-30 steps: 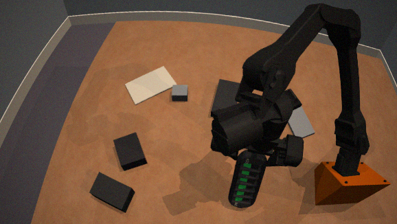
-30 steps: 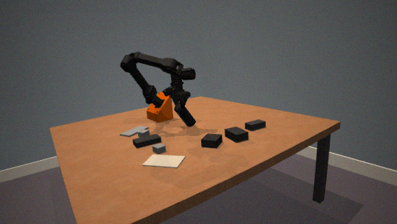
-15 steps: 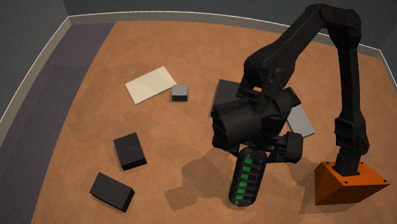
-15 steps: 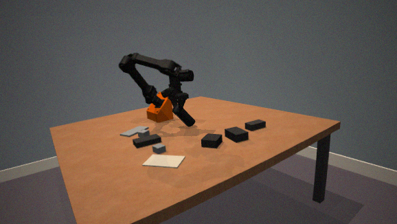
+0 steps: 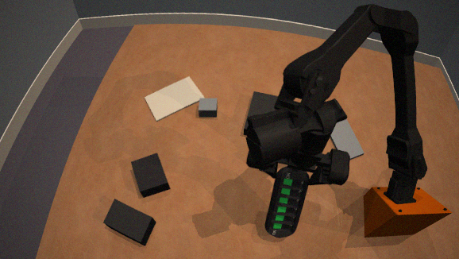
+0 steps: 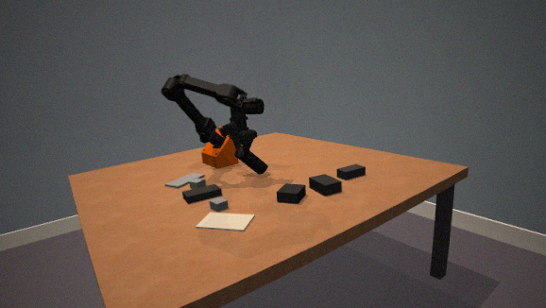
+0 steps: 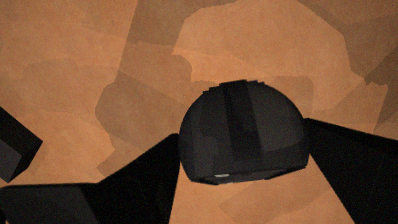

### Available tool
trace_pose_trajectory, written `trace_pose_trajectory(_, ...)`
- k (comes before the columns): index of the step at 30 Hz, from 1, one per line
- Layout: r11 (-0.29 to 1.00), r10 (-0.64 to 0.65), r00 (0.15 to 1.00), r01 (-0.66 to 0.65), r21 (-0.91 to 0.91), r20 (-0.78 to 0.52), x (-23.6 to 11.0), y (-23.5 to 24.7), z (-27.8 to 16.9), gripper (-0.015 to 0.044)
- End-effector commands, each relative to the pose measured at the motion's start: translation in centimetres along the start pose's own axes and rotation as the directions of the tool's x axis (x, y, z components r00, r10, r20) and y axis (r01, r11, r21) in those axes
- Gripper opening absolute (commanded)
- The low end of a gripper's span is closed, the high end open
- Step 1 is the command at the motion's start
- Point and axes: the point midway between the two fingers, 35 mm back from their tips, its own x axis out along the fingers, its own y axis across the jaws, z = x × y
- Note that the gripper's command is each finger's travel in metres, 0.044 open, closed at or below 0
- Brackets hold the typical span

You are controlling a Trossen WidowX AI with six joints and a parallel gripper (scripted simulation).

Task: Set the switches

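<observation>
So the gripper [image 5: 307, 171] is clamped on one end of the controller unit [image 5: 287, 202]. It's lifted and tilted, its long axis slanting down and away from the fingers toward the bench [image 5: 119, 59].

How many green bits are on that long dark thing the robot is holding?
6 green ends. They sit in one row down the top of the controller unit, from the end in the gripper to the far end. None looks hidden.

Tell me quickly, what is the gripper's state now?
Gripper: shut on the controller, holding it tilted above the bench.
</observation>
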Motion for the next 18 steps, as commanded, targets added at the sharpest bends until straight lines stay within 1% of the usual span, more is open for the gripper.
trace_pose_trajectory(1,1.0,-0.013,1.0,0.013,-0.007,-0.001,0.6,-0.3,0.0,0.0338)
trace_pose_trajectory(18,1.0,-0.013,1.0,0.013,-0.007,-0.001,1.4,-0.3,1.1,0.0338)
